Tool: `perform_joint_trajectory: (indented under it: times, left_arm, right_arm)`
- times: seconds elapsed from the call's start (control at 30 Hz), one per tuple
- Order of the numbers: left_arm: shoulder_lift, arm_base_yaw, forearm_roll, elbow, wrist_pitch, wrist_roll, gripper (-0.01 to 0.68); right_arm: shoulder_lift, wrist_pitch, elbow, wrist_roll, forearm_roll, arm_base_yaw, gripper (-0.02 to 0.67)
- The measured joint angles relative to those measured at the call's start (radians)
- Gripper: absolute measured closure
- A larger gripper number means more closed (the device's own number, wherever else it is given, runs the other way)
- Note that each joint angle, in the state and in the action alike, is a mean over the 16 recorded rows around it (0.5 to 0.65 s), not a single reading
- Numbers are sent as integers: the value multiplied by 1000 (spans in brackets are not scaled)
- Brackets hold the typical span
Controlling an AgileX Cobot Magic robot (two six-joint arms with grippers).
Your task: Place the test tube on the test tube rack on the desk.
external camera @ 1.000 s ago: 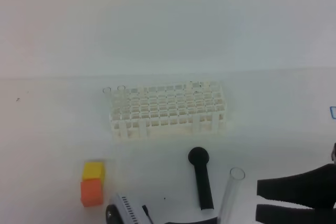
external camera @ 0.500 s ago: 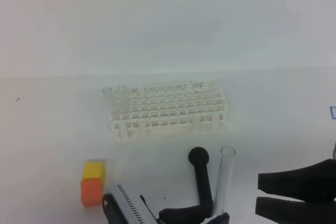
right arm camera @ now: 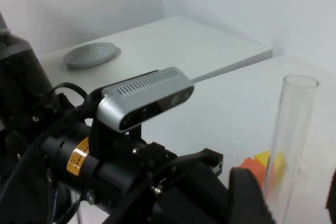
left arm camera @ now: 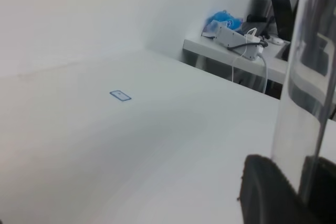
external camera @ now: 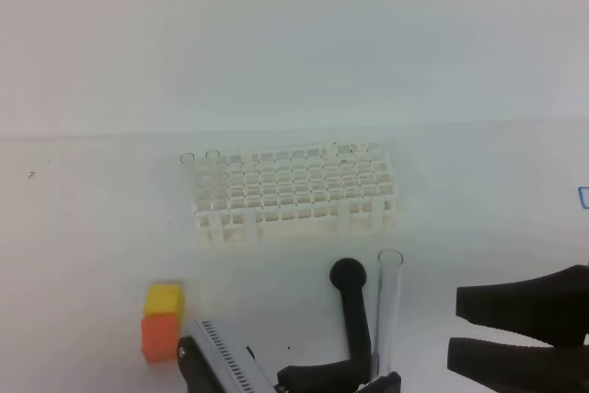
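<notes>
The test tube stands almost upright above the desk, open rim up, its lower end gripped by my left gripper, which is shut on it at the bottom edge. In the left wrist view the clear test tube rises beside a black finger. My right gripper hangs open to the tube's right and touches nothing. From the right wrist the test tube appears ahead of the open jaws. The white test tube rack stands further back, at the middle.
A black round-headed stick lies just left of the tube. An orange block with a yellow block behind it sits at the front left. The left arm's grey camera housing shows left of the tube in the right wrist view.
The left gripper has carried the tube leftward and stood it more upright, coming further into view. The right gripper's jaws have spread wider apart.
</notes>
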Motion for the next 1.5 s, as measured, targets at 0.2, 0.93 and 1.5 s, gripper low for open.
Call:
perform_joint_trajectory:
  times: [0.2, 0.93, 1.5]
  left_arm:
    - [0, 0, -1, 0, 0, -30, 563]
    - [0, 0, 27, -1, 0, -76, 563]
    - [0, 0, 2, 0, 0, -55, 563]
  right_arm:
    - [0, -17, 0, 11, 0, 0, 315]
    - [0, -27, 0, 13, 4, 0, 315]
    - [0, -9, 0, 14, 4, 0, 315]
